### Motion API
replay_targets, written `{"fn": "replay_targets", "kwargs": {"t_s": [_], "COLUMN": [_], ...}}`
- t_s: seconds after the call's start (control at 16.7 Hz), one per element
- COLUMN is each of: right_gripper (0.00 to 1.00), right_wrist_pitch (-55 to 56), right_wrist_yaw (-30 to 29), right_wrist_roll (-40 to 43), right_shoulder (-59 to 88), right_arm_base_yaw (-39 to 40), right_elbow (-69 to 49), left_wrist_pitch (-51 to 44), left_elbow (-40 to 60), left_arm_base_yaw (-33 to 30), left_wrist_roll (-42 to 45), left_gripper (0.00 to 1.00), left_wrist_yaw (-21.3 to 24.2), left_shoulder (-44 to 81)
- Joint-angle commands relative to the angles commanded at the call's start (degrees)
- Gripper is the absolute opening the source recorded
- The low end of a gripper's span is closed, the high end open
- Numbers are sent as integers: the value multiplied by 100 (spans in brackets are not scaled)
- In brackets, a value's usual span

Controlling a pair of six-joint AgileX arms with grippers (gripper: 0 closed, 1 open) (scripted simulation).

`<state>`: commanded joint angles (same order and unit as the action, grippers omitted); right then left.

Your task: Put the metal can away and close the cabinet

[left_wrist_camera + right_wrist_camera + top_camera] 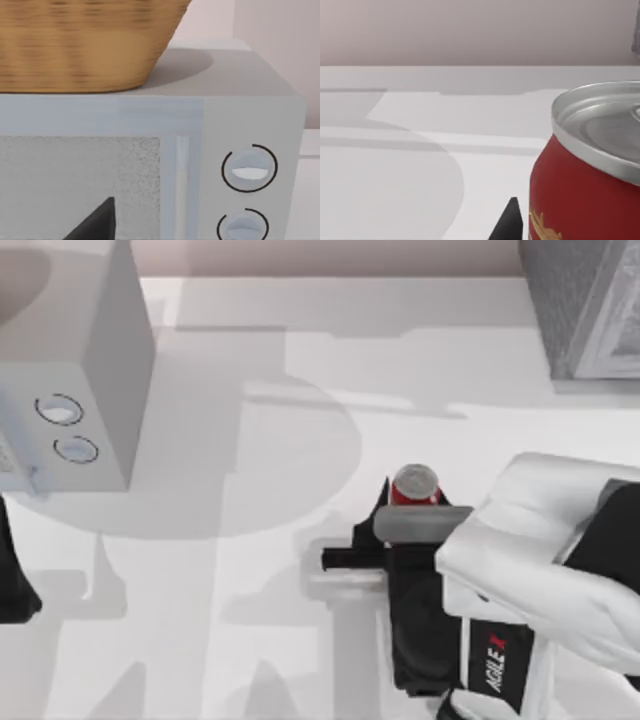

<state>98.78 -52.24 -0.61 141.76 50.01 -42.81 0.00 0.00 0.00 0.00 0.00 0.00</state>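
Metal can point(415, 485) upright at right tool point(385, 502), grip unclear; wicker basket point(85, 45) atop microwave point(250, 125).

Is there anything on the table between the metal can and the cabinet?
Nothing visible. In the top view, the metal can stands at the right hand, and the table between it and the cabinet at the far right corner is bare. The microwave sits far left.

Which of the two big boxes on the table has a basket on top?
The pale grey box with two round dials at the table's left; the woven basket sits on it. The dark speckled cabinet at the far right carries nothing visible.
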Motion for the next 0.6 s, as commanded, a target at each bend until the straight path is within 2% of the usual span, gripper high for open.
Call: {"fn": "replay_targets", "kwargs": {"t_s": [0.36, 0.6], "right_gripper": [0, 0], "right_wrist_pitch": [-52, -607], "right_wrist_yaw": [6, 35], "right_wrist_roll": [-17, -33], "right_shoulder": [-51, -683], "right_arm_base_yaw": [11, -5], "right_elbow": [-2, 38], "left_wrist_pitch": [0, 0], "left_elbow": [0, 0], "left_arm_base_yaw": [0, 0], "left_wrist_roll": [0, 0], "left_gripper": [100, 100], "left_wrist_yaw": [0, 0], "left_shoulder": [0, 0]}}
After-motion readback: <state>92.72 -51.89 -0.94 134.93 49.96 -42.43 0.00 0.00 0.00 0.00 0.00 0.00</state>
